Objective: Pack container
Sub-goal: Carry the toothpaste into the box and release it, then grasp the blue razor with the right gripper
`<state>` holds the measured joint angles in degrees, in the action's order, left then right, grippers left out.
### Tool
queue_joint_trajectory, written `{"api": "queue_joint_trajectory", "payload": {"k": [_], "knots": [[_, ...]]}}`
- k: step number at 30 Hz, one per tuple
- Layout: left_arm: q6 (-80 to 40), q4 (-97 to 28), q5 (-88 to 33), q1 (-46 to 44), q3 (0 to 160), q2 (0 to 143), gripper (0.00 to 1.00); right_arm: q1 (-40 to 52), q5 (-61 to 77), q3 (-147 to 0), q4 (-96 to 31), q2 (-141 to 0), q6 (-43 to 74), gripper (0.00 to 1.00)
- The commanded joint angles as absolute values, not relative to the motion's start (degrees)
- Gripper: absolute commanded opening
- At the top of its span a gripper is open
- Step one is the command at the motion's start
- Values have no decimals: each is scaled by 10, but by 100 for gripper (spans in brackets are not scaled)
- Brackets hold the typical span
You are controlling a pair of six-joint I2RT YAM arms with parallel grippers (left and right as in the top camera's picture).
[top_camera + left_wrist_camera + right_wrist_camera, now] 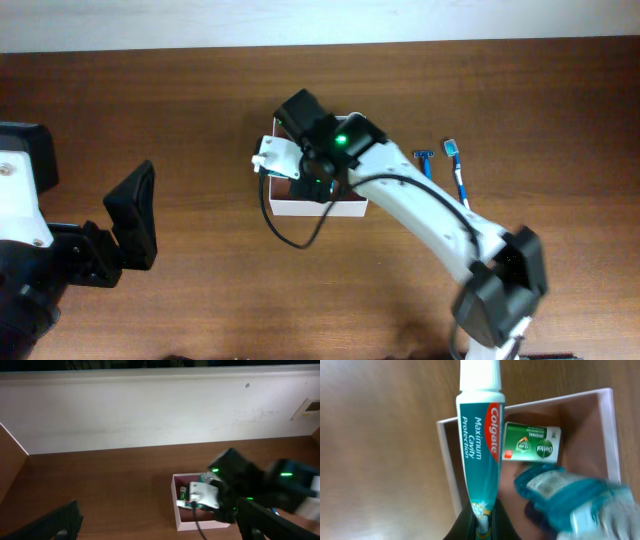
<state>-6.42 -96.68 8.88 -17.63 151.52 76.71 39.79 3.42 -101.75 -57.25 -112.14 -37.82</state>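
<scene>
- The container (448,462) sits near the middle of the brown worktop (150,100). In the overhead view the right arm's wrist covers most of it, so only its white walls and parts of its reddish inside show.
- Inside it lie a green packet (530,442) near the left wall and a teal-blue item (570,502) – too blurred to read.
- A toothpaste tube (479,455) crosses above the container's left wall, with its white cap out over the bare worktop. I cannot tell whether it touches the wall.
- The right gripper (481,522) has its jaws clamped on the tube's crimped tail.
- A blue razor (425,160) and a toothbrush (460,180) lie side by side on the worktop, just right of the container.
- The left gripper (130,215) hangs well apart at the left edge – its jaws are spread wide and hold nothing.
</scene>
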Motion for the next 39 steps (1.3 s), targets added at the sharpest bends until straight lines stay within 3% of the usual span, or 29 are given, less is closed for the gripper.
{"api": "queue_joint_trajectory", "payload": {"k": [1,4,7,14,20,24,28,39], "knots": [[-55,-967,95,-174,1519,768,99,387,-28,-1012,-558,-1146,-433,4],[-55,-967,95,-174,1519,768,100,385,-58,-1015,-558,-1142,-433,8],[-55,-967,95,-174,1519,768,99,386,-65,-1032,-591,-1123,-423,40],[-55,-967,95,-174,1519,768,99,346,-67,-1046,-642,-1050,-286,51],[-55,-967,95,-174,1519,768,99,209,-55,-1039,-645,-1040,8,65],[-55,-967,95,-174,1519,768,99,112,-6,-1011,-636,-1068,99,66],[-55,-967,95,-174,1519,768,99,47,27,-976,-617,-1117,111,66],[-55,-967,95,-174,1519,768,99,26,70,-959,-607,-1242,62,63]]}}
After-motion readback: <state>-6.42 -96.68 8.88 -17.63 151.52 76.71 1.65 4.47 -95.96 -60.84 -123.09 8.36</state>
